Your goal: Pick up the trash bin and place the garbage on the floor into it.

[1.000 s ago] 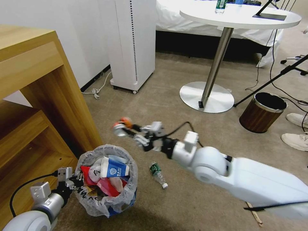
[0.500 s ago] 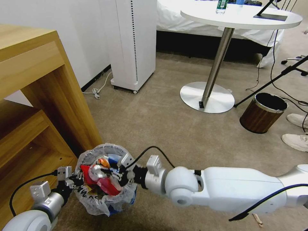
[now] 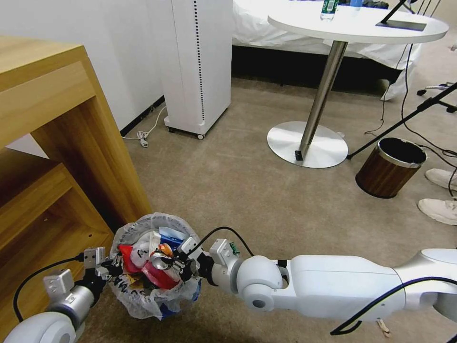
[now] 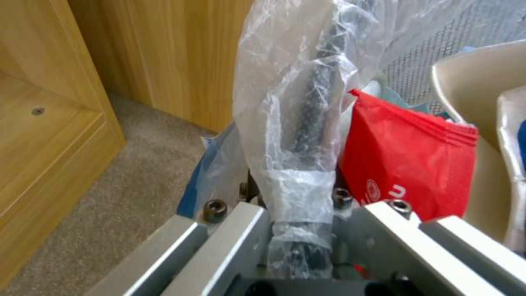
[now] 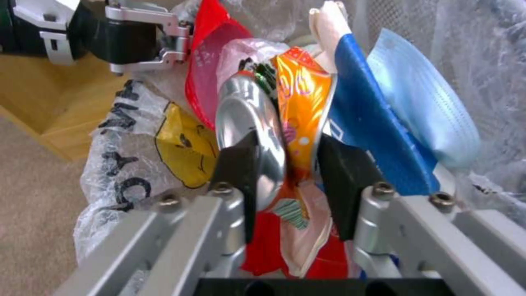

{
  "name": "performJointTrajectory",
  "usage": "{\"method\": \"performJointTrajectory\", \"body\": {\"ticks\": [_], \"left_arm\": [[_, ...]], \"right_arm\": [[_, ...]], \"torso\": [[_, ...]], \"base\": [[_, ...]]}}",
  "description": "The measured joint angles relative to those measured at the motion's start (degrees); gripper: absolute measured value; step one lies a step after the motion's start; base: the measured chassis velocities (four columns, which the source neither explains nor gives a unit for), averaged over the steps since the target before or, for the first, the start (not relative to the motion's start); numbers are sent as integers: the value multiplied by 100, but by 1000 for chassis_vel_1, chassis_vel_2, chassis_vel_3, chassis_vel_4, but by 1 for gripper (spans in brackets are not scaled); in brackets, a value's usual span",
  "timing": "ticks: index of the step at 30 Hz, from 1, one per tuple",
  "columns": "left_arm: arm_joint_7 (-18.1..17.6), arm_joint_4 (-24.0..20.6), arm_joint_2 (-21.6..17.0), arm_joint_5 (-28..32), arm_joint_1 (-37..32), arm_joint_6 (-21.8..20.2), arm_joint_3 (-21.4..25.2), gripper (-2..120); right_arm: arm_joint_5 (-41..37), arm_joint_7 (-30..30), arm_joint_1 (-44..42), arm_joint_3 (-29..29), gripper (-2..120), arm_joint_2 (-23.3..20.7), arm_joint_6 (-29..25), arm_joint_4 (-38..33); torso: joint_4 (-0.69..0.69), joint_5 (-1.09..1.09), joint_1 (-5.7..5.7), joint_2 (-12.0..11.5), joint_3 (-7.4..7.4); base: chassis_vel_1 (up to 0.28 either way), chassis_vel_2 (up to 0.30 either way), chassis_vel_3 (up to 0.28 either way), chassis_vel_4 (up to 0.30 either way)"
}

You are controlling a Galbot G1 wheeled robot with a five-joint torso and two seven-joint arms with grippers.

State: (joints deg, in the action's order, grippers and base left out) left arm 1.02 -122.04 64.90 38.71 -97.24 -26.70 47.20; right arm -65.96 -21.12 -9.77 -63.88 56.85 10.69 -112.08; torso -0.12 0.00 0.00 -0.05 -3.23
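Observation:
The trash bin (image 3: pixel 143 297), lined with a crinkly plastic bag, stands on the carpet beside the wooden desk. My left gripper (image 3: pixel 105 267) is shut on its rim (image 4: pixel 307 123), pinching bag and mesh wall together. My right gripper (image 3: pixel 169 263) reaches over the bin's mouth, opening on a crushed orange and silver can (image 5: pixel 277 123). Garbage fills the bin: a red wrapper (image 4: pixel 416 164), a blue-white carton (image 5: pixel 364 131), a yellow wrapper (image 5: pixel 183 150). A wooden stick (image 3: pixel 382 327) lies on the floor under my right arm. The green-label bottle (image 3: pixel 233 247) peeks out behind my right wrist.
The wooden desk (image 3: pixel 57 143) stands close on the left. Farther off are a white tower unit (image 3: pixel 197 66), a round table's base (image 3: pixel 307 143), a brown wood-grain bin (image 3: pixel 389 166), stand legs with cables, and a person's white shoes (image 3: pixel 440 200) at the right edge.
My right arm swung the can from above the open carpet back and down to the bin's mouth. The left gripper and the bin stayed put.

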Motion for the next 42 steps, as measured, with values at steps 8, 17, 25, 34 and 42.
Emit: {"method": "performJointTrajectory", "body": {"ticks": [8,17,25,34,42], "left_arm": [[5,29,13,-9,40,0,-39,1],[10,24,36,-40,19,1,-48,1],[13,-13,-16,-32,-59,1,24,1],[14,-41,-78,1,-94,23,62,1],[16,-53,-83,4,-96,31,43,1]], "right_arm": [[42,25,1,26,59,-50,-50,-62],[220,115,-32,216,90,-143,-155,-269],[301,50,-418,1282,100,-541,-316,-558],[112,-314,-1871,3192,100,-1668,-134,-704],[56,-851,-2971,4117,100,-1797,347,-19]], "torso": [[0,0,0,0,0],[0,0,0,0,0],[1,0,0,0,0],[-1,2,0,0,0],[-1,1,0,0,0]], "base": [[0,0,0,0],[0,0,0,0],[0,0,0,0],[0,0,0,0],[0,0,0,0]]}}
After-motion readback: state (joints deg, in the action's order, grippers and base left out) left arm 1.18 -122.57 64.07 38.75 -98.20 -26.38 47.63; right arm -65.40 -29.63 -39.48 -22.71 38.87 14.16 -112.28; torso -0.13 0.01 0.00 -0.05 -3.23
